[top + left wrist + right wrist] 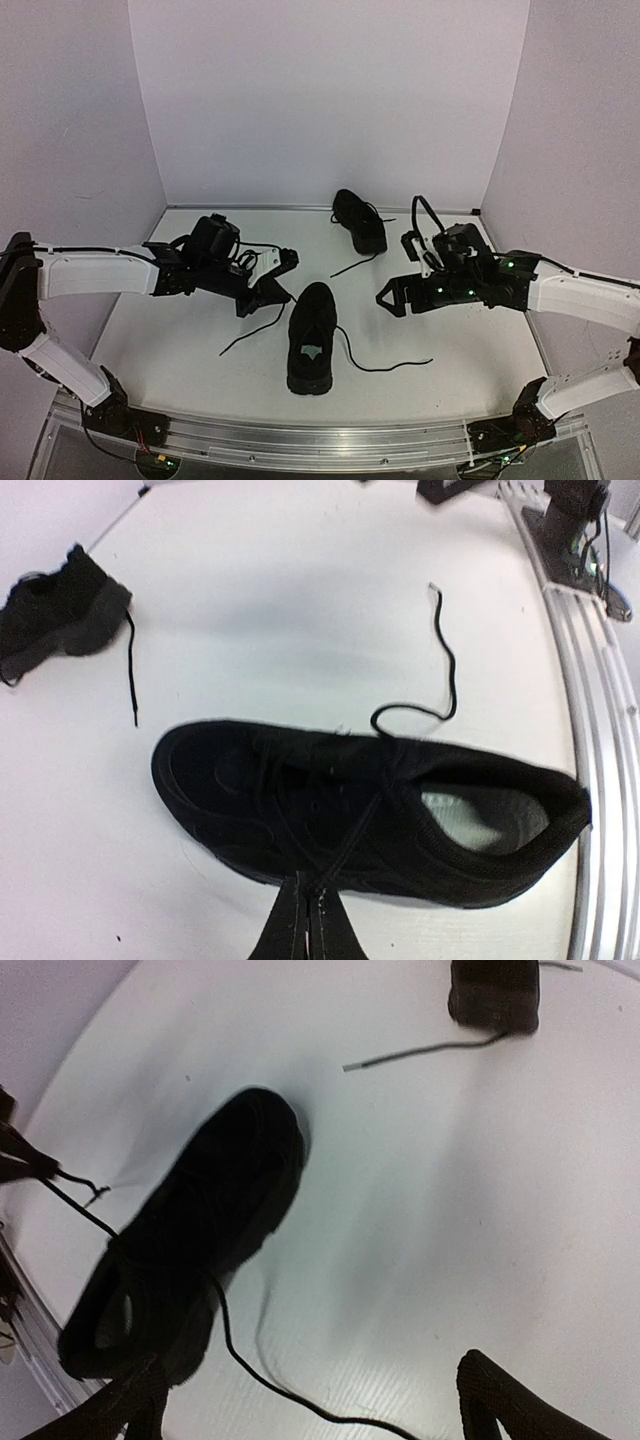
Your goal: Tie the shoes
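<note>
White table (190, 335), left claw (310, 925) pinching lace (250, 333) of near shoe (312, 340)

Plain pale walls (330, 100) enclose a white table (160, 330); a metal rail (320, 435), seemingly aluminium, edges its near side.

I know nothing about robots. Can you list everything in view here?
near shoe: one, black, middle of the table, untied.
far shoe: one, black, near the back wall, untied.
pinched lace: one, black, running from the near shoe's left side.
loose lace: one, black, trailing right of the near shoe.
table: one, white.
rail: one, silver, front edge.
left arm: one, white and black.
right arm: one, white and black.
left fingers: black, shut on the pinched lace.
right fingers: black, open, holding nothing.
</note>
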Motion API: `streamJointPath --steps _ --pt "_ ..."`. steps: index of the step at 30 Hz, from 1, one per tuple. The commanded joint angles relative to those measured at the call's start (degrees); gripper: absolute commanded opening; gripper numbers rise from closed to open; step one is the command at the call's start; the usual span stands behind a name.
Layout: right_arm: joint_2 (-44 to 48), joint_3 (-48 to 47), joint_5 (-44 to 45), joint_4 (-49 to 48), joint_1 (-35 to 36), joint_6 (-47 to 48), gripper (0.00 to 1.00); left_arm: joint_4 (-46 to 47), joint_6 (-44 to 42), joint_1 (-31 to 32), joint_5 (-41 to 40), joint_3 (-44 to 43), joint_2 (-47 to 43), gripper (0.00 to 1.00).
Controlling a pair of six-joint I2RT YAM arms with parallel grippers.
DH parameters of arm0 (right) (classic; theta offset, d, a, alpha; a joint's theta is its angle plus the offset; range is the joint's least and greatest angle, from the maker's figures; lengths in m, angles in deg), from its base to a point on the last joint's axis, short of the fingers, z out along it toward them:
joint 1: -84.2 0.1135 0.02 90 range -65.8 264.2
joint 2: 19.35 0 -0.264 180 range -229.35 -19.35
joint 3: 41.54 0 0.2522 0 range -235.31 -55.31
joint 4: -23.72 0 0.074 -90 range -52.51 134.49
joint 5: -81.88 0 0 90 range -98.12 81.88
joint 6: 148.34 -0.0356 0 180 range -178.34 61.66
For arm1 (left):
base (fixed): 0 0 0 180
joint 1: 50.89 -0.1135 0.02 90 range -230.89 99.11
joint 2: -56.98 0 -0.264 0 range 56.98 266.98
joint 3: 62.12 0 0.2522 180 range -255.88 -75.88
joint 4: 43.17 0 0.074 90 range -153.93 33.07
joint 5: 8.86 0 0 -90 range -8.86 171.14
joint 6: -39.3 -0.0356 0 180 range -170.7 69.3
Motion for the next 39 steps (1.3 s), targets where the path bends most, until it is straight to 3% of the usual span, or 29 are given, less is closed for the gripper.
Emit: streamJointPath --steps 1,16,22,30,39 --pt "-4.2 -1.5 0.7 9.6 -0.2 2.3 0.93 4.5 4.5 1.4 1.6 0.1 -1.7 0.0" --pt "-17.6 -10.9 -3.4 18.3 -0.1 11.8 0.74 8.0 5.8 2.9 2.3 -0.6 0.6 0.0" --pt "-20.8 -17.3 -0.4 29.0 0.1 16.2 0.75 8.1 5.5 2.9 2.1 -0.9 0.7 0.0" --pt "-22.9 -19.4 3.7 33.9 3.1 11.3 0.8 8.9 5.9 2.9 2.6 -1.6 1.9 0.0" --pt "-8.7 -0.7 -3.7 13.4 3.2 -15.3 0.83 10.4 5.9 2.9 3.0 -1.8 2.4 0.0"
